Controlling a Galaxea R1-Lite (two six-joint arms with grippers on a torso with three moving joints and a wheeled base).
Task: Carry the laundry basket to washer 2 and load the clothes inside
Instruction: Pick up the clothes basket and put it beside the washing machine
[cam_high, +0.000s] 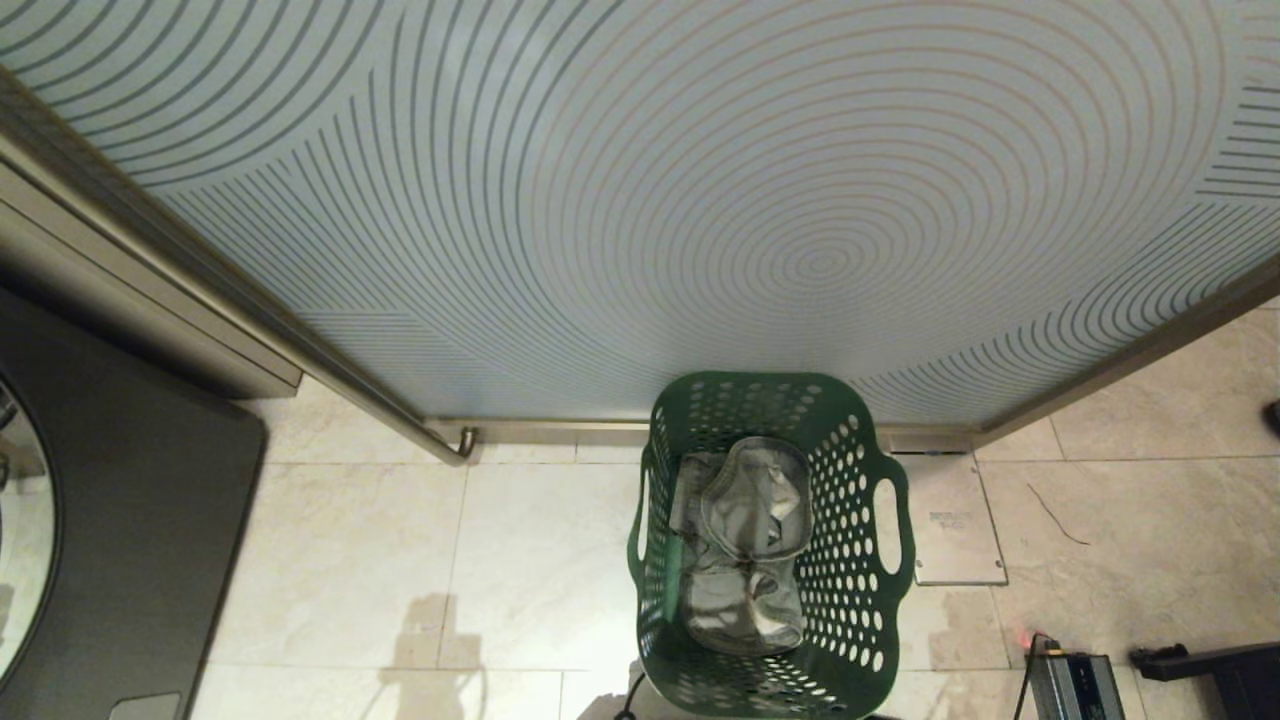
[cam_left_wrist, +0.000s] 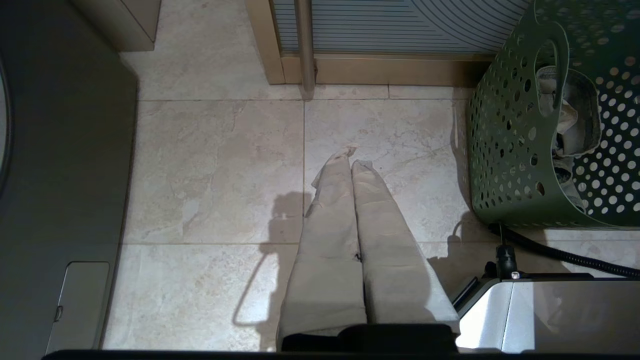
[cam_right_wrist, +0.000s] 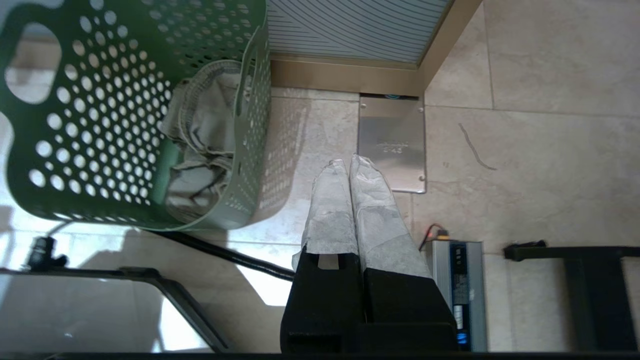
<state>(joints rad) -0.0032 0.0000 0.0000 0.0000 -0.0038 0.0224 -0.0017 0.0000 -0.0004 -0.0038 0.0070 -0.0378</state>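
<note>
A green perforated laundry basket (cam_high: 872, 560) stands on the tiled floor just in front of me, against a frosted glass door. Crumpled grey clothes (cam_high: 745, 540) lie inside it. Neither arm shows in the head view. My left gripper (cam_left_wrist: 351, 162) hangs shut and empty over bare tile, with the basket (cam_left_wrist: 505, 150) and the clothes (cam_left_wrist: 575, 125) off to one side of it. My right gripper (cam_right_wrist: 347, 162) is also shut and empty, on the other side of the basket (cam_right_wrist: 100, 150). A dark washer front (cam_high: 130, 520) with a round door stands at far left; its number does not show.
The patterned glass door (cam_high: 640, 200) closes the way ahead. A metal floor plate (cam_high: 955, 520) lies right of the basket. A silver power box (cam_high: 1075, 685) and a black frame (cam_high: 1210, 665) sit at lower right. A black cable (cam_right_wrist: 225, 252) runs under the basket's near side.
</note>
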